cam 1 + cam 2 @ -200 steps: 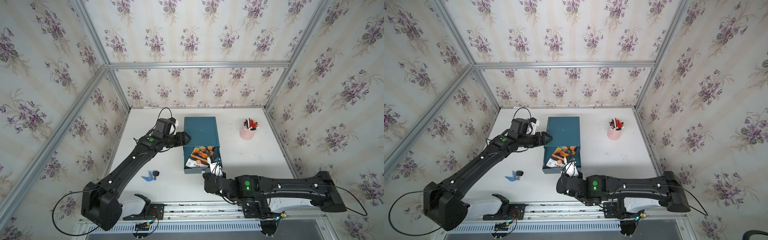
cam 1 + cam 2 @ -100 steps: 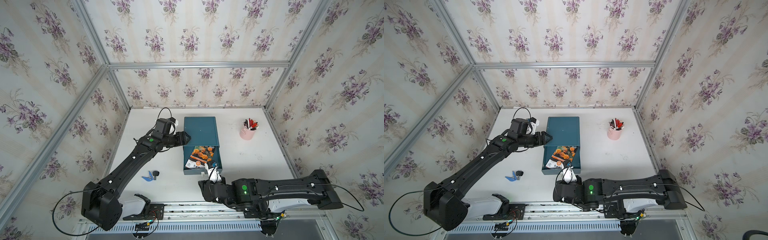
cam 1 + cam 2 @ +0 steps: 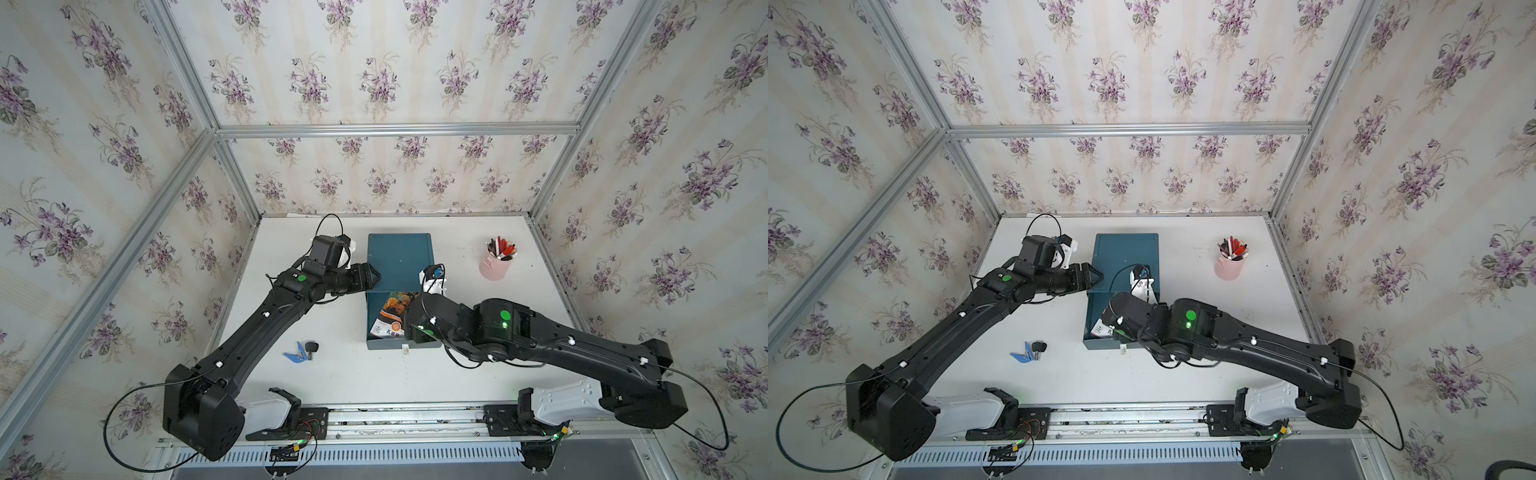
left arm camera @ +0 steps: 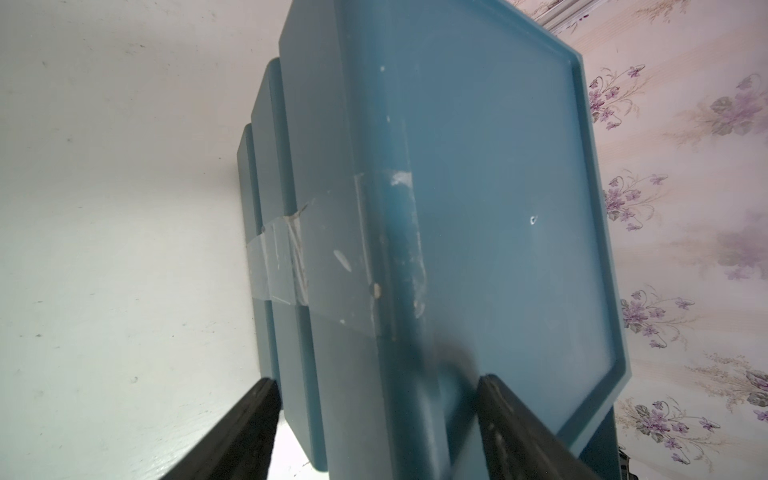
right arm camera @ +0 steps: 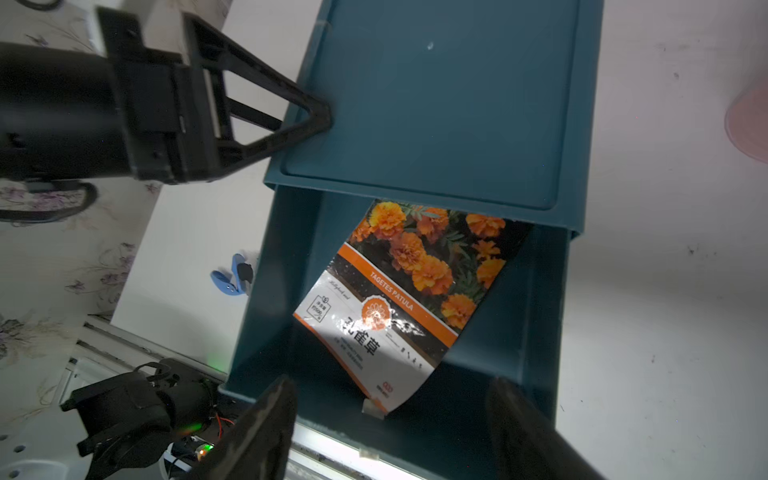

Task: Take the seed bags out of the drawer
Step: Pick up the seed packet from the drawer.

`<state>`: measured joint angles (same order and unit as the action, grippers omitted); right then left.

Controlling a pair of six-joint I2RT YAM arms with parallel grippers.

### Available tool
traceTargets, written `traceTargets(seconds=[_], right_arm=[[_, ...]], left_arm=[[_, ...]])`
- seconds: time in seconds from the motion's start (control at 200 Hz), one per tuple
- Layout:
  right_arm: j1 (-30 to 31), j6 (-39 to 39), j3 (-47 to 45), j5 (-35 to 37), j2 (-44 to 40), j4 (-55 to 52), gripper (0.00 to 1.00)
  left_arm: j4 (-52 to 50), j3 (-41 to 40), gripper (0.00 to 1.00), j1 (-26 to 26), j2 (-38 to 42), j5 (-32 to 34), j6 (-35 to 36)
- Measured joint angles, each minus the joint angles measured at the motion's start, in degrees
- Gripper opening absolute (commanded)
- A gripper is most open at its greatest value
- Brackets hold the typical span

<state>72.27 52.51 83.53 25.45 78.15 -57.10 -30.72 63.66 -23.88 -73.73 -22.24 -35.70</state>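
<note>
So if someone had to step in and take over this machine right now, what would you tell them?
Left gripper: jaws straddle the side edge of the blue cabinet, bracing it; whether it is clamped is unclear.
Right gripper: open, empty, above the open drawer.
Bags: the marigold seed bag lies in the drawer; no others are visible.
Done: the drawer is open.
Left: lift out the marigold bag, then check for more.
</note>
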Motion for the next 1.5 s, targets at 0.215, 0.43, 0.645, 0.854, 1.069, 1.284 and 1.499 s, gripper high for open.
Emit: traceTargets(seconds=[0.215, 0.43, 0.645, 0.854, 1.069, 1.284, 1.499], right_arm=[[-4.2, 0.0, -2.2, -3.9, 5.4, 1.6, 0.86], [-6.8, 3.8, -5.7, -5.8, 8.8, 5.2, 1.00], [-8.9, 4.1, -8.9, -5.6, 9.0, 11.2, 0.96], [-9.1, 3.5, -7.5, -7.9, 11.3, 18.3, 0.83], [-9.2, 3.0, -7.3, -8.6, 13.1, 20.8, 0.36], [-9.2, 2.9, -9.9, -10.2, 11.1, 22.8, 0.00], [-8.0, 1.4, -9.6, -12.3, 7.6, 22.4, 0.00]], left_arm=[[-1.2, 0.4, 0.78, -0.2, 0.2, 0.2, 0.4], [-1.6, 0.7, 0.78, -0.2, 0.2, 0.2, 0.8], [-2.6, 1.0, 0.77, -0.4, 0.1, -0.3, 1.8], [-2.2, 0.8, 0.74, -0.5, 0.2, -0.3, 2.5], [-1.8, 0.7, 0.68, -0.5, 0.2, -0.9, 3.1], [-1.3, 0.6, 0.67, -0.6, 0.0, -1.5, 3.4], [-0.4, 0.1, 0.63, -0.7, 0.0, -1.7, 3.3]])
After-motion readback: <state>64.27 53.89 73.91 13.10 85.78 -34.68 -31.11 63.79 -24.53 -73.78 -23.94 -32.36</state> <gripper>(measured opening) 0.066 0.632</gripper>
